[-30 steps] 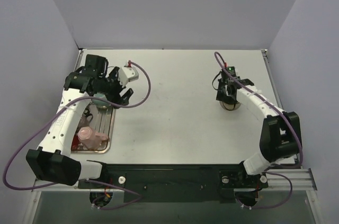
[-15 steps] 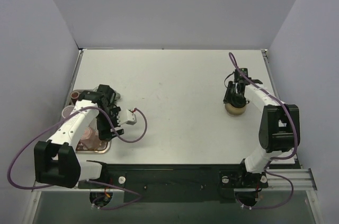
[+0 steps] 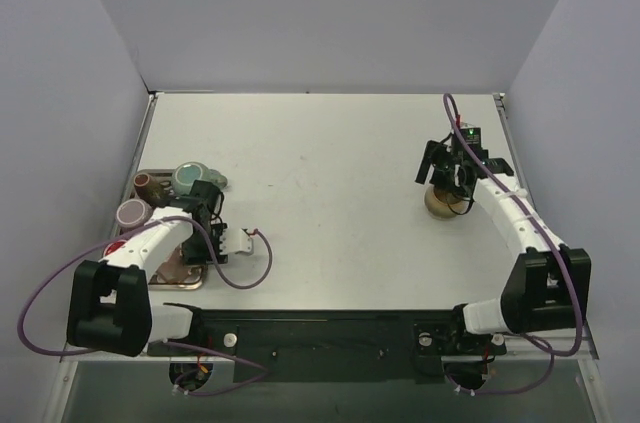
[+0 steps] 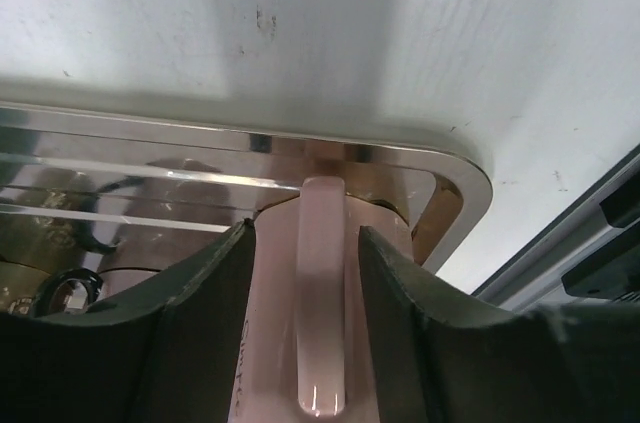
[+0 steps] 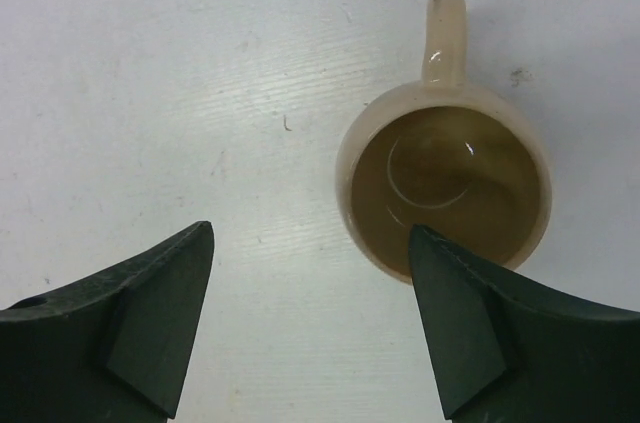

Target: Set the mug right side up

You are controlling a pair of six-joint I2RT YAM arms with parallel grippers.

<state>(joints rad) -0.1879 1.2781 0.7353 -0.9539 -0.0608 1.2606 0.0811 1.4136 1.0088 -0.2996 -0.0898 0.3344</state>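
Note:
A tan mug (image 3: 443, 203) stands upright on the right of the table, its mouth facing up and its handle (image 5: 445, 28) pointing away in the right wrist view. My right gripper (image 3: 441, 171) hovers just above it, open and holding nothing, with the tan mug (image 5: 445, 183) standing by the right finger. On the left, my left gripper (image 3: 205, 233) is down in the metal tray (image 3: 192, 284). Its fingers straddle the handle (image 4: 322, 293) of a pink mug (image 4: 275, 343), with a narrow gap on each side. In the top view the pink mug is mostly hidden under the arm.
At the far end of the tray stand a brown mug (image 3: 147, 183), a teal mug (image 3: 190, 178) and a mauve mug (image 3: 132, 211). The tray's rim (image 4: 350, 153) curves just beyond the left fingers. A purple cable (image 3: 250, 263) loops beside the left wrist.
My right gripper opened, let go of the tan mug and rose slightly. My left arm swung from the tray's far end to its near end, and its jaws narrowed around the pink mug's handle.

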